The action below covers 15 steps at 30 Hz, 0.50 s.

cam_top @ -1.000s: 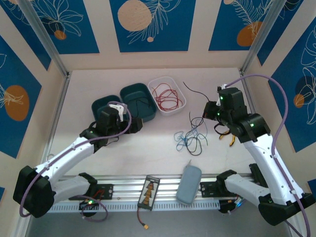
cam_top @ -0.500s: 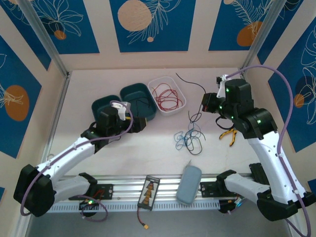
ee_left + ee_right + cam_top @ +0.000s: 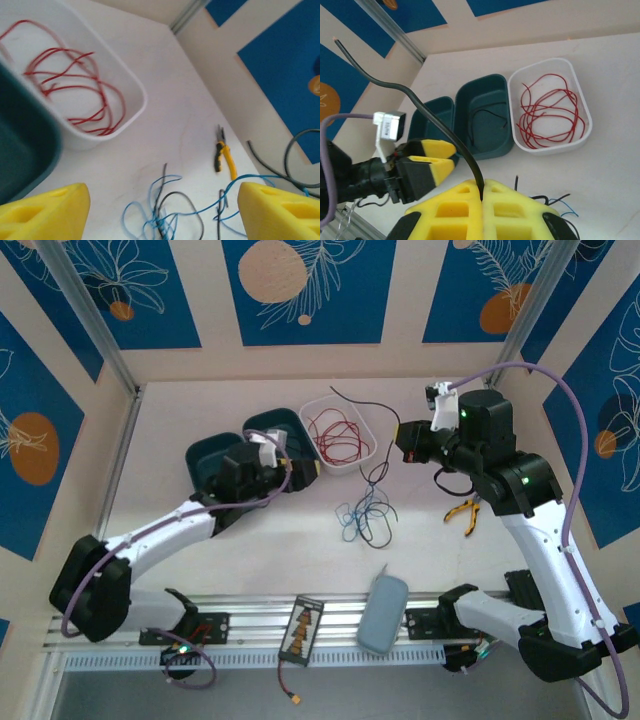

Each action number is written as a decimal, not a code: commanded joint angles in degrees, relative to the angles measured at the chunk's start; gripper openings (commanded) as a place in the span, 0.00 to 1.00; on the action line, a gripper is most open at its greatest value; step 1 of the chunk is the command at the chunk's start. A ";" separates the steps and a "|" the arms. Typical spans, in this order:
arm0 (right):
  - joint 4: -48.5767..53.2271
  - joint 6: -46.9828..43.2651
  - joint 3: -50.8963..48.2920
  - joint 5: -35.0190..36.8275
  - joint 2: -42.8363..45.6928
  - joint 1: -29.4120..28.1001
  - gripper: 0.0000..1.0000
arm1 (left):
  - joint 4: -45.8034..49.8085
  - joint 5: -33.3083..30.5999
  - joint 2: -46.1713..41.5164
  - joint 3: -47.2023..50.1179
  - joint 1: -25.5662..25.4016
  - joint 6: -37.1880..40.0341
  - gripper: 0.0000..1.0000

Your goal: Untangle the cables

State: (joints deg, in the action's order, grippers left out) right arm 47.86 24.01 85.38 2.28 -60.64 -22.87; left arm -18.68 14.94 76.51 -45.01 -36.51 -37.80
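The cables are a loose knot of blue and black wires on the table, seen close up in the left wrist view. One black wire rises out of my right gripper, which is shut on it. From above, that wire arcs up and back from the right gripper, with its lower end trailing into the knot. My left gripper hovers by the teal trays, left of the knot. It stands open with nothing between its yellow fingers.
A white tray holds red wires. Two teal trays stand left of it, one holding a black wire. Yellow pliers lie at the right. A grey-blue case and a small board sit on the front rail.
My right gripper has lifted and moved left with the black wire, dragging the knot leftward. The left arm has swung right toward the knot, and its jaws have narrowed a little.
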 commanded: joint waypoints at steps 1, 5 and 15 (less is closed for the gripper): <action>-3.33 -1.42 -0.86 -3.33 0.58 -0.15 0.00 | -7.05 1.99 3.86 -4.11 -2.30 -3.51 0.71; -4.45 -0.83 -2.06 -3.25 0.87 -0.17 0.00 | -10.84 2.06 9.33 -7.19 -3.94 -8.57 0.63; -5.36 -0.26 -3.72 -2.99 0.88 -0.18 0.00 | -17.54 8.86 18.84 -13.46 -7.32 -15.77 0.58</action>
State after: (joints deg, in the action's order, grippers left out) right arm 44.07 23.83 82.67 0.60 -60.53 -22.87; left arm -31.51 20.16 93.97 -56.34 -43.13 -50.41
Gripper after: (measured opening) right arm 0.047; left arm 0.583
